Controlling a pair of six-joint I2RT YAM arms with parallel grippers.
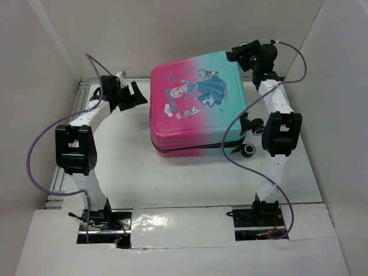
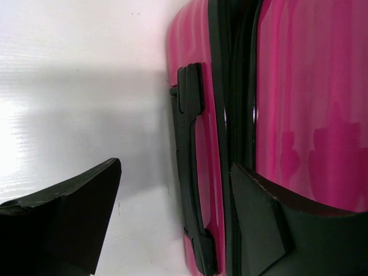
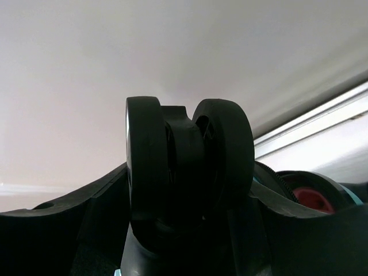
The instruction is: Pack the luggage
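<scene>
I see the luggage (image 1: 198,106) tilted and shut on the white bench (image 1: 172,184), towards the far middle. Its printed face is up, pink on the left and fading to teal on the right. The print shows a cartoon princess in a blue dress. Any lettering in it is too small for me to read.

My left pincer (image 1: 135,95) sits at the case's left side with its jaws spread wide and nothing in them. In the left wrist view, one finger (image 2: 75,207) is over bare bench and the other (image 2: 270,224) is in front of the pink shell. The black side handle (image 2: 188,172) lies between them, and the black zip line (image 2: 233,115) runs just beside it.

My right pincer (image 1: 248,53) is at the far right corner of the case. Its camera shows a black twin wheel (image 3: 190,161) standing between the fingers and filling the gap. They most likely press on it. Another wheel with a red hub (image 3: 310,195) shows to the right. Two more wheels (image 1: 249,150) stick out at the near right corner.
</scene>
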